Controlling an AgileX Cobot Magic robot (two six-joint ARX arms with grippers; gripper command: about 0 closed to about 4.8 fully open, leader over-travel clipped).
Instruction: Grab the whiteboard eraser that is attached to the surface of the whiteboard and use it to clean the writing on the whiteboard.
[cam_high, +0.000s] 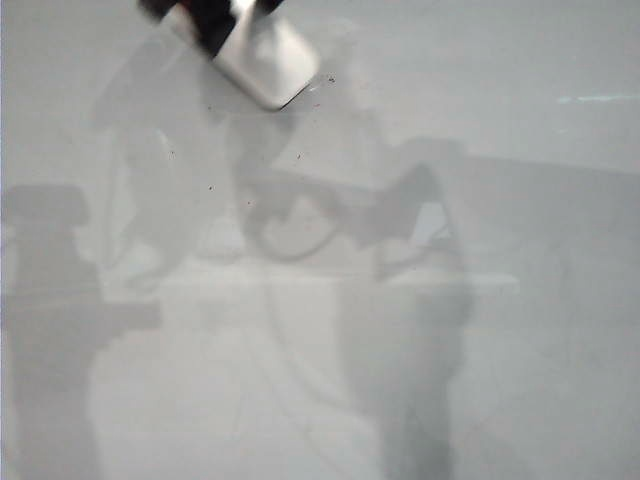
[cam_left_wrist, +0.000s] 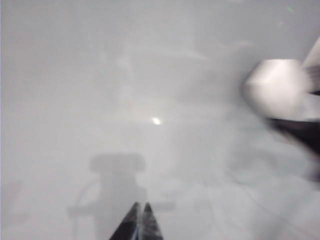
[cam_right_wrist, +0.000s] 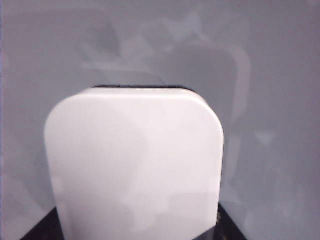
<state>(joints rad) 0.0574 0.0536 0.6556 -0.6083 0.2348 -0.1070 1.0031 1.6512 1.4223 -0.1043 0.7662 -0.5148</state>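
Note:
The whiteboard eraser (cam_high: 265, 60), a white rounded block with a thin black felt edge, sits tilted at the top of the whiteboard (cam_high: 520, 330) in the exterior view. My right gripper (cam_high: 222, 22) is shut on it; its black fingers (cam_right_wrist: 229, 227) flank the block, which fills the right wrist view as the eraser (cam_right_wrist: 135, 160). The left wrist view has the eraser (cam_left_wrist: 275, 87) off to one side, blurred. My left gripper (cam_left_wrist: 141, 207) is shut and empty, over bare board. The writing is not visible; only tiny dark specks dot the board.
Glossy board fills every view, crossed by grey shadows of the arms (cam_high: 400, 230) and a faint pale streak (cam_high: 600, 99) at the upper right. A small bright glare spot (cam_left_wrist: 156, 121) shows on the board in the left wrist view.

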